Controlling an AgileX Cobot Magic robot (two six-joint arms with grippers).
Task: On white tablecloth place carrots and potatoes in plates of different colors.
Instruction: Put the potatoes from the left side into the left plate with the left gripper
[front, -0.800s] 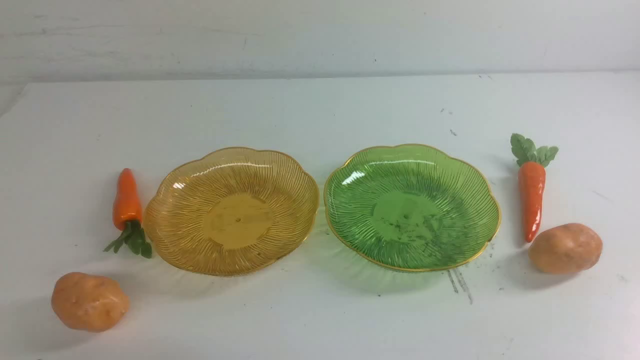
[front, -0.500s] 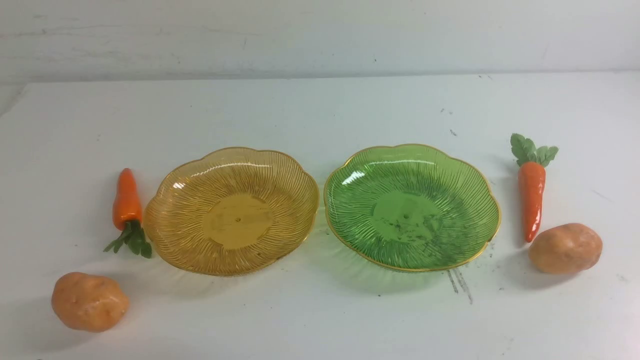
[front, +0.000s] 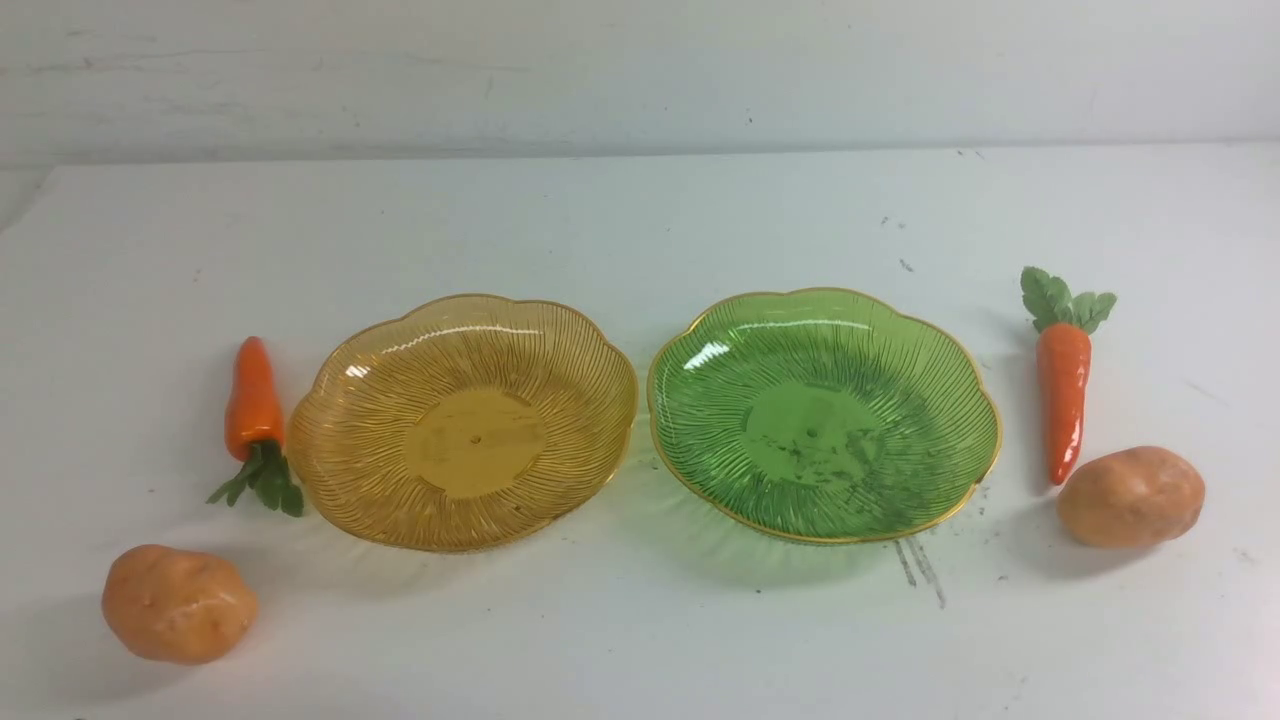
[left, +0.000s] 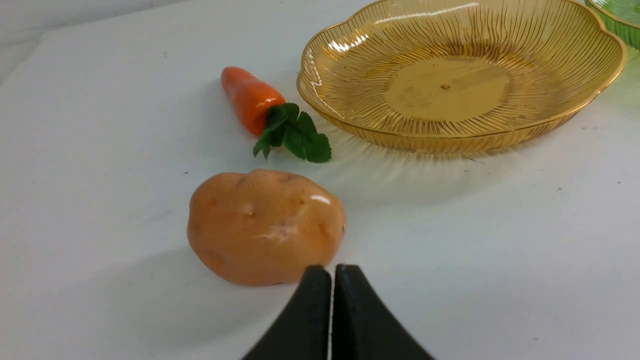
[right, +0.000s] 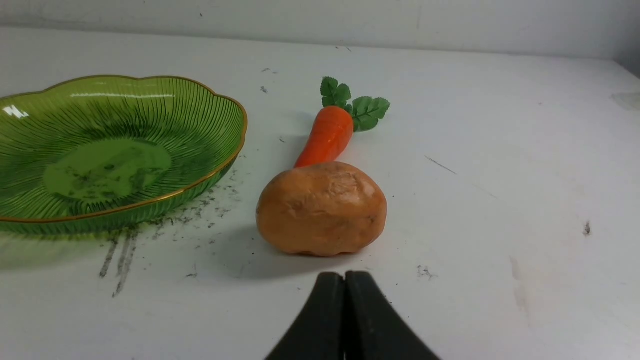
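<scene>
Nothing moved | carrots (front: 253, 398) (front: 1063, 400) 2 | potatoes (front: 180, 603) (front: 1131, 496) 2 | plates (front: 475, 440) (front: 820, 430) 2 | left tool (left: 332, 270), right tool (right: 344, 275) pressed together

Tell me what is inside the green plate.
Nothing lies in the green plate: only dark smudges show at its flat centre. No part of its inside is covered.

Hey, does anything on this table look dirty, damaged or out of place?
Only grime: the transparent green ribbed plate has dark smudges on its floor, and dark streaks mark the white tablecloth beside its near rim. Nothing is tipped or broken.
</scene>
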